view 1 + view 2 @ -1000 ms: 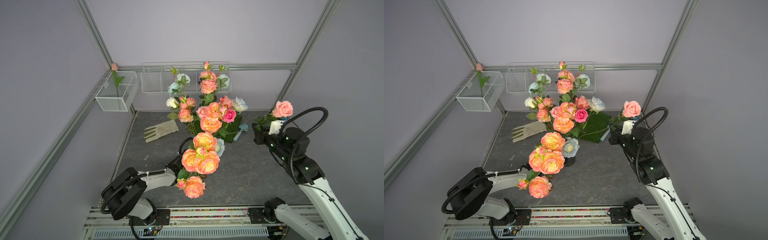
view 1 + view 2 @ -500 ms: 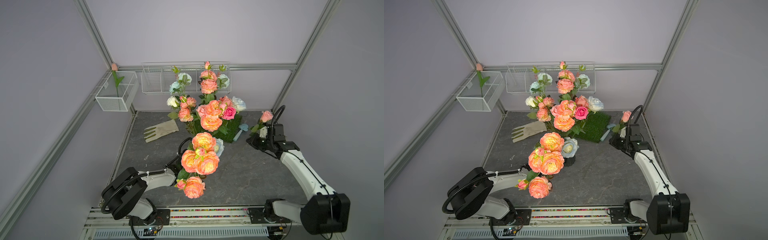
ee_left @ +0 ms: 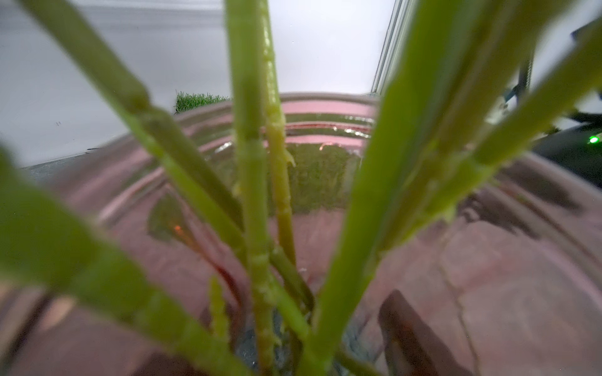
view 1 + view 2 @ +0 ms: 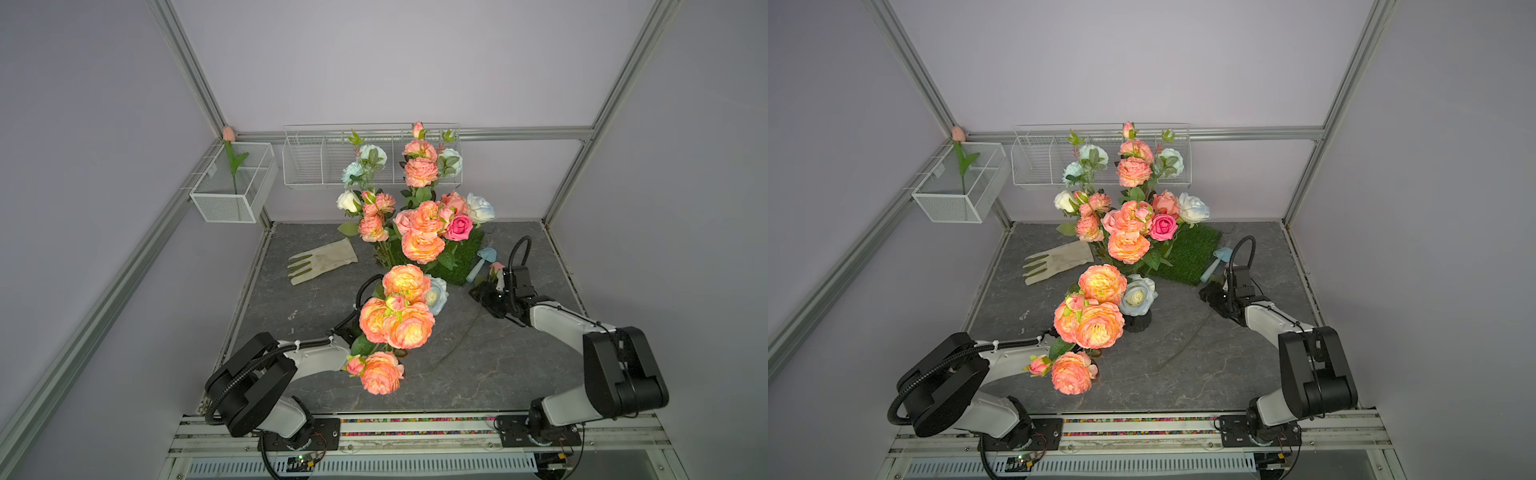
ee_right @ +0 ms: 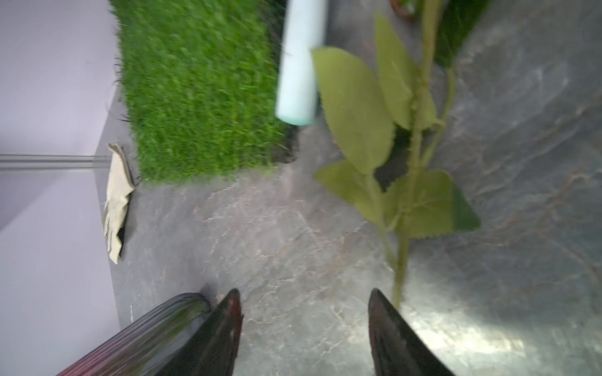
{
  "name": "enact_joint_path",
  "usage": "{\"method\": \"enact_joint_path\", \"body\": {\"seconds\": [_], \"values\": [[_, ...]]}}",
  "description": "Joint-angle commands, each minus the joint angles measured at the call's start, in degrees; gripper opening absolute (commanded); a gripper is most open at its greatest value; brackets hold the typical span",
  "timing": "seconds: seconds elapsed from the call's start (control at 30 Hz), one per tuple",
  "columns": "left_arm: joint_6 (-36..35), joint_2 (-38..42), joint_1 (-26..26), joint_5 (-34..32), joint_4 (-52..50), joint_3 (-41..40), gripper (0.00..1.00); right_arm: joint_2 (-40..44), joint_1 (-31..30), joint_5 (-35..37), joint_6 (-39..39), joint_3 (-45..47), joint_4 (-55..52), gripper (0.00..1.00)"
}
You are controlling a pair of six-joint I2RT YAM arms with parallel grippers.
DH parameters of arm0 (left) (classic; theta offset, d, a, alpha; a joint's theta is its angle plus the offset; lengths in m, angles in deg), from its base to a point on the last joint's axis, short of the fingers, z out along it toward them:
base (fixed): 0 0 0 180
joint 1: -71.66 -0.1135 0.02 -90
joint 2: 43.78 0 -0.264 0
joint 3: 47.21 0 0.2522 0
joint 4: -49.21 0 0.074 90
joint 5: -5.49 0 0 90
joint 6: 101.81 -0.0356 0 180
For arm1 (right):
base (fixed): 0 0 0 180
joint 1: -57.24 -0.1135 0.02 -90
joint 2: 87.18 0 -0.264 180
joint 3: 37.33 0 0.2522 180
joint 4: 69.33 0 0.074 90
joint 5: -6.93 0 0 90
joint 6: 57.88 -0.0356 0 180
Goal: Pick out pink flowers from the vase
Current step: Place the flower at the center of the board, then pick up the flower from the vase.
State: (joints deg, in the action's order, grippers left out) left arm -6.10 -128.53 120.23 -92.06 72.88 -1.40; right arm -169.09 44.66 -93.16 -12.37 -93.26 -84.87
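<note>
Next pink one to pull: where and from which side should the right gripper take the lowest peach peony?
Probably the stem under the lowest peach peony, not its petals. Bring the right gripper in from the robot's right: that side is open, while the left arm lies along the other.

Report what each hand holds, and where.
Nothing in the right hand: open beside a flower stem. The left hand, hidden, is shut by the vase; hold cannot be told.
</note>
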Motion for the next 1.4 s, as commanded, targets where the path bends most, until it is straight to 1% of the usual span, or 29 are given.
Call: {"method": "enact_joint_path", "body": {"seconds": [0.0,0.07,0.13,0.2,0.27,0.37,0.47,0.57,0.63,0.83,0.9,0.93,0.97,1.1,1.23,1.37], "values": [[0.8,-2.8,0.0,3.5,-9.1,-1.1,0.00,8.8,-3.8,6.9,7.7,-2.0,-0.7,0.64],[0.7,-2.6,0.0,4.5,-9.2,-1.2,0.00,12.7,-5.2,5.1,11.5,-1.9,-0.8,0.62],[0.6,-2.4,0.0,5.6,-9.6,-1.3,0.00,15.4,-6.2,-1.6,14.4,-1.5,0.7,0.61],[0.5,-2.0,0.0,5.8,-10.2,-1.4,0.00,17.3,-7.7,-9.1,15.5,-0.5,3.6,0.60],[0.5,-1.7,0.0,6.2,-10.3,-1.8,0.00,19.0,-9.8,-14.3,16.3,0.6,5.9,0.60],[0.3,-1.0,0.0,7.8,-10.7,-1.8,0.00,21.3,-14.2,-18.7,17.9,1.5,6.7,0.58],[-0.1,-0.1,0.0,9.0,-11.1,-2.1,0.00,22.7,-17.8,-22.0,20.5,0.6,6.0,0.55],[0.2,0.7,0.0,9.9,-10.8,-2.7,0.00,23.2,-21.2,-23.0,23.8,-1.9,3.7,0.51],[0.3,0.9,0.0,10.5,-11.3,-2.8,0.00,23.1,-22.1,-22.9,24.6,-3.5,3.4,0.50],[1.1,1.8,-0.1,13.5,-11.4,-3.6,0.00,20.2,-22.2,-19.7,23.2,-6.5,9.5,0.47],[1.3,2.0,-0.1,14.1,-11.8,-3.7,0.00,18.2,-22.2,-17.2,23.1,-7.8,10.5,0.46],[1.2,2.0,-0.1,14.3,-12.0,-3.8,0.00,17.3,-22.1,-16.8,23.2,-7.8,11.1,0.46],[1.3,2.2,-0.1,14.3,-12.1,-3.8,0.00,16.4,-22.0,-16.2,23.1,-9.8,11.6,0.46],[1.2,3.0,-0.1,14.2,-12.2,-4.4,0.00,14.1,-21.6,-13.2,21.6,-11.2,13.9,0.42],[1.0,3.2,-0.1,14.1,-12.8,-4.6,0.00,13.2,-21.5,-13.1,22.0,-11.8,14.3,0.39],[1.4,2.7,-0.1,14.1,-12.8,-4.5,0.00,12.3,-22.0,-15.5,22.0,-12.2,15.1,0.41]]}}
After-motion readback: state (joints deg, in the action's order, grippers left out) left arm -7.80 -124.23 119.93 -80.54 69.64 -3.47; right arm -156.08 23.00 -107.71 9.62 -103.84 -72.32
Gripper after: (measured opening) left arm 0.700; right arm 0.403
